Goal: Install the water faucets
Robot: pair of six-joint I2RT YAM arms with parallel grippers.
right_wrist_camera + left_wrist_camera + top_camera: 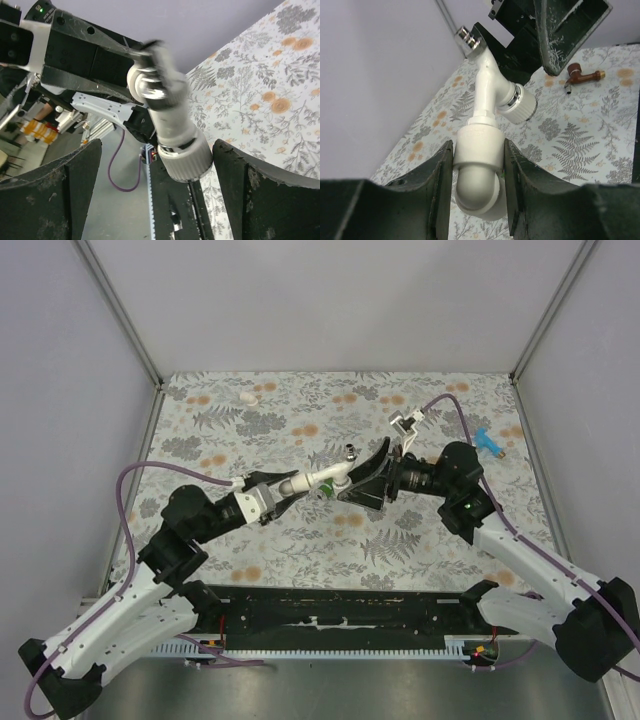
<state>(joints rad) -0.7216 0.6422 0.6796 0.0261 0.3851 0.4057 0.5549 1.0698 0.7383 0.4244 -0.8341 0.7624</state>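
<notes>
Far left at the back, a small stubby white fitting [247,396] lies alone near the left wall, with open floral-print tabletop [200,570] around it.

The left gripper [288,488] is clenched on a white plastic elbow pipe fitting [477,150], one finger on each side. We see it held clear above the tabletop, about mid-table.

The white plastic faucet with chrome tip [485,85] sticks out of that elbow toward the right arm. The elbow's collar covers the threaded joint, so we can't see it.

A green faucet [325,490] peeks out just under the assembly in the top view, mostly hidden.

The right gripper [157,150] is released, jaws spread wide. They straddle the faucet's white knob [186,159] with a gap on only one side. The faucet's far end is blurred in the right wrist view.

A reddish-brown faucet [581,76] lies flat on the tabletop beyond the right gripper's finger, seen only from the left wrist.

Behind the right gripper is a grey-white piece [405,422] we can't make out.

Far right, a blue faucet [488,443] sits close to the right wall, with little room beside it.
</notes>
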